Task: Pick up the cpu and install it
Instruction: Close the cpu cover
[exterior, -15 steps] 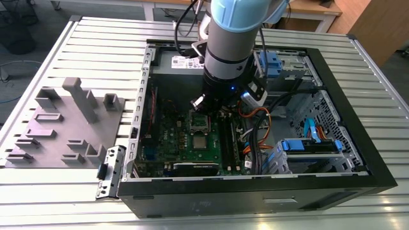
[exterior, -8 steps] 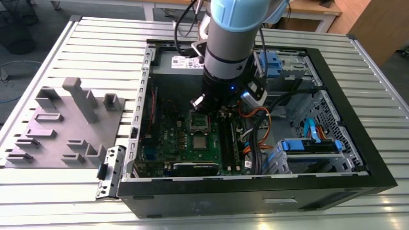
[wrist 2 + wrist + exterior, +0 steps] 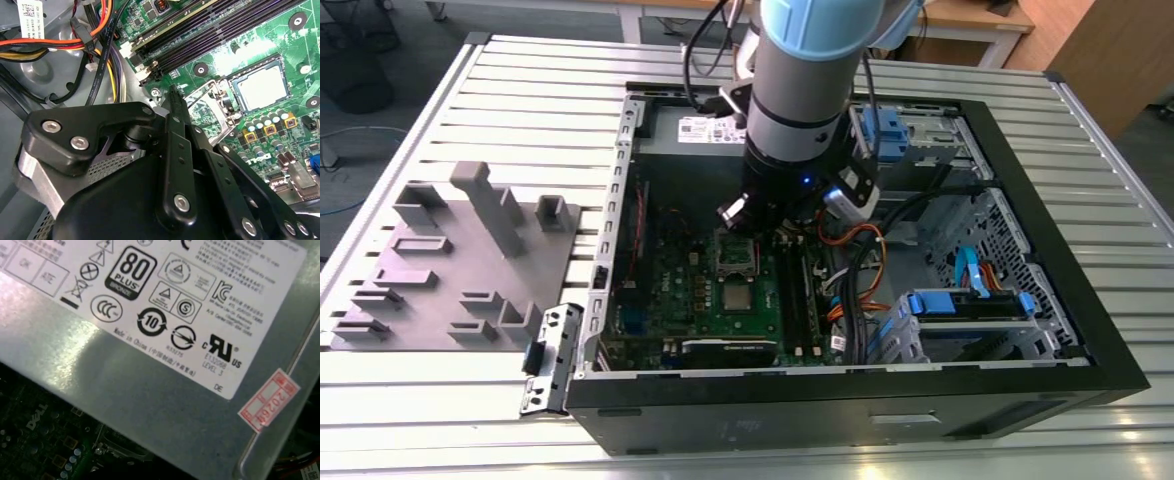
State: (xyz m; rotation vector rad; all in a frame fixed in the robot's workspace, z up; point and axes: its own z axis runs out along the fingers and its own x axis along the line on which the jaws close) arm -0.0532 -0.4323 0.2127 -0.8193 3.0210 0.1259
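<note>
Slatted metal tabletop carries an open black computer case, with a grey plastic tray beside it on the exterior view's left. Floor and wooden furniture show beyond the far edge.

Much is covered. In the exterior view the robot arm reaches down into the case, and its wrist hides the claw and part of the green motherboard. In the second wrist view the claw is mostly black body and linkages, with one thin tip hanging over the board. The claw is closed, with nothing in it. The first wrist view is close against the labelled metal power supply, with a dim strip of board under it. A bundle of coloured cables is cut off at the edge of the second wrist view.

The cpu lies flat in the socket, silver-grey top up, apart from the claw's tip. It is square and so has no long axis. Its edges run parallel to the socket's frame and, in the exterior view, to the board's edges. A hinged metal plate stands tilted up just beside the cpu, between it and the claw.
</note>
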